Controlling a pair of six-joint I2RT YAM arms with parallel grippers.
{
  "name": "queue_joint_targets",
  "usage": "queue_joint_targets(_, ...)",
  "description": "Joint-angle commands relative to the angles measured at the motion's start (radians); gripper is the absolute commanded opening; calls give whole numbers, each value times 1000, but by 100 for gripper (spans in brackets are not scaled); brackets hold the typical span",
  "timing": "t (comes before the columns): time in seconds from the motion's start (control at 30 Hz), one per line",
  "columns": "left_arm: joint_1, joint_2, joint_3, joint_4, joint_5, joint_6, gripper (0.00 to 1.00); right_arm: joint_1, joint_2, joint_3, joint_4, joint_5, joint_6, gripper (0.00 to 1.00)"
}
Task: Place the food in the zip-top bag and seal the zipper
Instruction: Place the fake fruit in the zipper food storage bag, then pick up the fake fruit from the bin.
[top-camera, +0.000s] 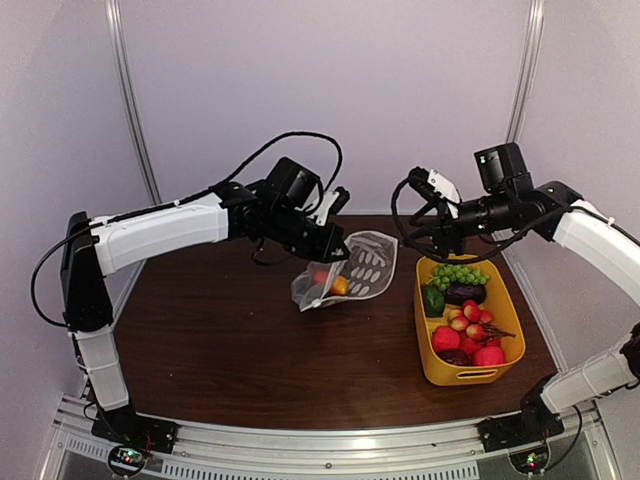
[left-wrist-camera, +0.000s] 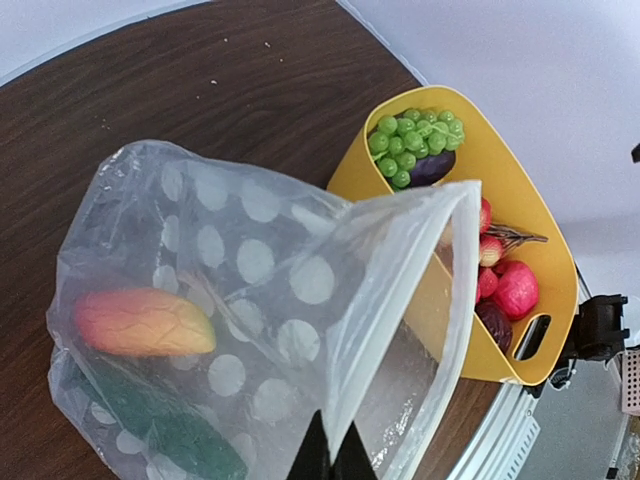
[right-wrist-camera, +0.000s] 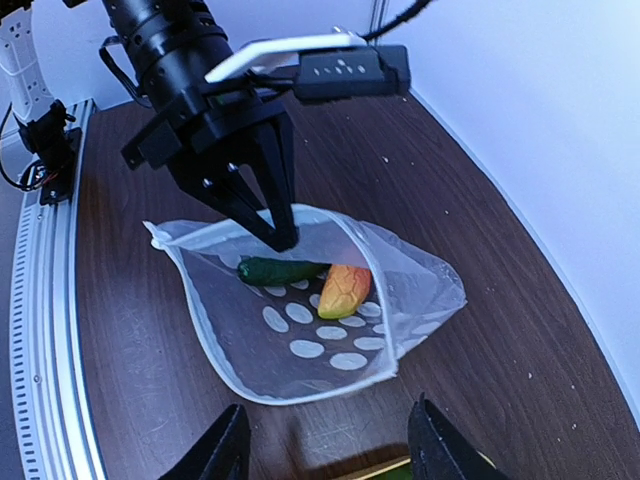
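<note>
The dark surface (top-camera: 220, 340) carries a yellow tub (top-camera: 465, 377) of food (top-camera: 465, 315) at its right; left of it the bag (right-wrist-camera: 330, 340) gapes, its rim pinched by the left gripper (right-wrist-camera: 280, 232); the right gripper (right-wrist-camera: 330, 455), fingers spread, hovers empty before the mouth; inside lie a cucumber (right-wrist-camera: 275, 269) and an orange piece (right-wrist-camera: 342, 290).

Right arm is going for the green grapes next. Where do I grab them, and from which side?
Grip the green grapes across the bunch's narrow width, coming straight down from above. They lie on top at the far end of the yellow tub, against the eggplant, and the tub walls likely block a sideways approach.
</note>
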Motion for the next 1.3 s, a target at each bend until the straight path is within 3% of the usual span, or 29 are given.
queue_joint_targets(0.0,14,-65,-9,22,-35,28,0,-85,-53,-16,-123,31,-26,53)
queue_joint_targets(0.27,26,-82,-32,14,-75,49,0,-246,-147,-169,-270,64,-163,49)
queue_joint_targets(0.53,33,-83,-52,14,-76,50,0,-272,-148,-250,-484,67,-372,48)
queue_joint_targets(0.77,41,-86,-51,12,-70,58,0,-271,-83,-340,-486,74,-486,51)
queue_joint_targets(1.27,59,-82,-52,7,-53,62,0,-254,119,-381,-371,91,-522,59)
